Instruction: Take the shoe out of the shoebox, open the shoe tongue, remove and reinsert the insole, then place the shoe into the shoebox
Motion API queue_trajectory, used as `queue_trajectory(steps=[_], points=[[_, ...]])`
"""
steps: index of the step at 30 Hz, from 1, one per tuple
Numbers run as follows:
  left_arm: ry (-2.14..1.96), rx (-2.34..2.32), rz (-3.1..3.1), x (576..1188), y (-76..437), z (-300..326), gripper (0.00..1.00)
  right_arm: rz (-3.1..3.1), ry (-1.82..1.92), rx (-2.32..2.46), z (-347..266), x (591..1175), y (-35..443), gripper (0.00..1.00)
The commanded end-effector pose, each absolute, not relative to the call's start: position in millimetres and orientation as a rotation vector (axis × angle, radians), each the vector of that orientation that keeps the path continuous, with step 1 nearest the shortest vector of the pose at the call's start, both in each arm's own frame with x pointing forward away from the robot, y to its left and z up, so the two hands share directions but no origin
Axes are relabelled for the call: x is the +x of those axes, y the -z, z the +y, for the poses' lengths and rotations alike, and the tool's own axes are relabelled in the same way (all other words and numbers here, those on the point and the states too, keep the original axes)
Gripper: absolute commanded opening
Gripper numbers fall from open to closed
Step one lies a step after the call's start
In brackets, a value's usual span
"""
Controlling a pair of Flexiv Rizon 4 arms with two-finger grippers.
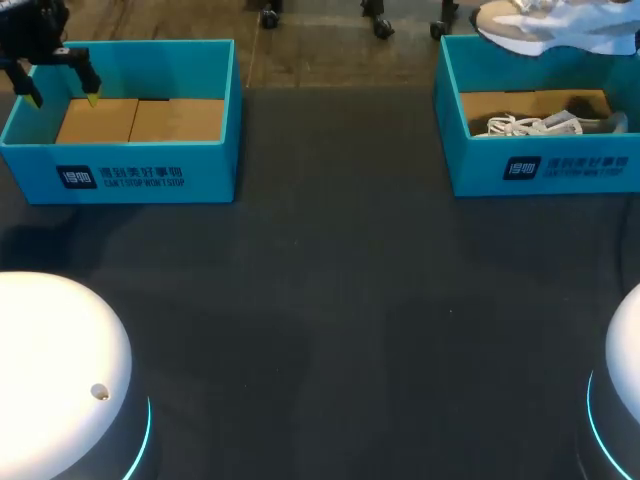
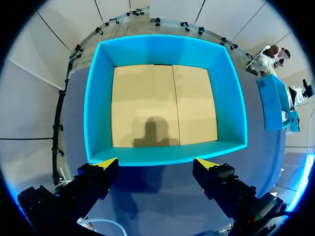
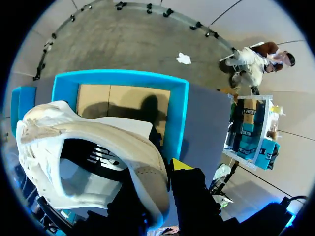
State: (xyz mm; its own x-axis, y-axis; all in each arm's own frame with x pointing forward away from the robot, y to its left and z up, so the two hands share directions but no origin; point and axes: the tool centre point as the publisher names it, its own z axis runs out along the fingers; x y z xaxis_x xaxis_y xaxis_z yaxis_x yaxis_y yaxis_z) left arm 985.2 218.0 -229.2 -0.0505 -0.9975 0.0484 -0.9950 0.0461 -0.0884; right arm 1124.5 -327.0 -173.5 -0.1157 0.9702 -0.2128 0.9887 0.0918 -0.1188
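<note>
Currently your right gripper (image 3: pixel 165 172) grasps the shoe (image 3: pixel 98 142) by its heel above the right shoebox (image 1: pixel 540 165); your left gripper (image 2: pixel 156 163) hangs released over the left box (image 2: pixel 93 98). Clear the walls before lowering to the counter (image 1: pixel 340 300).

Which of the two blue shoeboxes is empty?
The left shoebox, by the left claw: only bare cardboard shows. The right shoebox holds a laced shoe, under the lifted shoe in the right claw.
</note>
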Motion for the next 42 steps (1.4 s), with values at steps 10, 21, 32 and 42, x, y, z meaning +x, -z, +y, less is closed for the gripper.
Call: queue_trajectory(steps=[10,21,32,42], points=[[0.151,-2.146,2.251,985.1,229.4,217.9,1.00,2.227,0.272,1.950,-321.2,1113.3,197.6,0.00],[0.151,-2.146,2.251,985.1,229.4,217.9,1.00,2.152,0.310,1.960,-324.6,1112.1,211.5,0.00],[0.151,-2.146,2.251,985.1,229.4,217.9,1.00,2.136,0.244,1.929,-326.5,1115.8,228.6,0.00],[0.151,-2.146,2.251,985.1,229.4,217.9,1.00,2.088,0.216,1.954,-327.4,1118.6,246.0,0.00]])
